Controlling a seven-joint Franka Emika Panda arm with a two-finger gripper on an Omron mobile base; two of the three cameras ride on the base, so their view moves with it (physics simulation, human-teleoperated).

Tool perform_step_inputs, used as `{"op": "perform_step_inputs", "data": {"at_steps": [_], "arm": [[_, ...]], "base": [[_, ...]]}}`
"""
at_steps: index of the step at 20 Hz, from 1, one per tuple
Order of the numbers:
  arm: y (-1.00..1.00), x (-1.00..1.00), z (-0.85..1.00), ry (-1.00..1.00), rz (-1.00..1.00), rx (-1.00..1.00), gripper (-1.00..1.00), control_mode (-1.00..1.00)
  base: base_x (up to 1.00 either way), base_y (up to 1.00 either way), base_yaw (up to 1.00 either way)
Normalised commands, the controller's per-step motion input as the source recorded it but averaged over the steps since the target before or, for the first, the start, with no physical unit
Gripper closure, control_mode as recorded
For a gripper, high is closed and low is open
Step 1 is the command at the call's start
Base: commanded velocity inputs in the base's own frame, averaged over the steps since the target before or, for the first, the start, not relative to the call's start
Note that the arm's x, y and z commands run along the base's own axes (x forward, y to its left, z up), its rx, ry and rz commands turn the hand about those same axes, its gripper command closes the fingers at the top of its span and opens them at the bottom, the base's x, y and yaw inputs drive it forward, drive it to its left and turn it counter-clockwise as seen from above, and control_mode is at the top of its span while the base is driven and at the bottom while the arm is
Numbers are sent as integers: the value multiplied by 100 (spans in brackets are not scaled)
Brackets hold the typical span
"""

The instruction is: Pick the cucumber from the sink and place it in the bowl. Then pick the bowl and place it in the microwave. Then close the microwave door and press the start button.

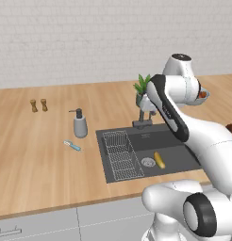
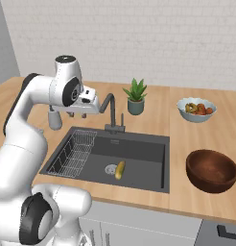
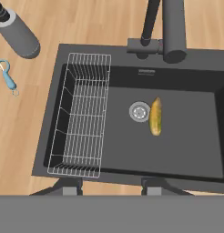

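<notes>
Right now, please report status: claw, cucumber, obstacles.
Claw above sink, nothing held. Cucumber flat on sink floor beside drain. Tap and wire rack close by, not over cucumber.

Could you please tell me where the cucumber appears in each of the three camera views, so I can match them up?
Left base view: the cucumber lies low and right of centre, on the sink floor.
Right base view: it lies at centre, below the middle.
Hand view: it lies right of centre.
Shared landmark: the round drain, directly beside it on its left.

White brick wall, wooden counter (pale cabinets below).
</notes>
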Motion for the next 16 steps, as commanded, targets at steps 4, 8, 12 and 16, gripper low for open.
{"op": "perform_step_inputs", "data": {"at_steps": [4,8,12,16], "arm": [[0,-26,0,-2,0,0,-100,-100],[0,-72,-7,0,0,0,-100,-100],[-19,-69,-28,0,0,0,-100,-100],[-32,-30,-44,2,0,0,-100,-100]], "base": [[0,0,0],[0,0,0],[0,0,0],[0,0,0]]}}
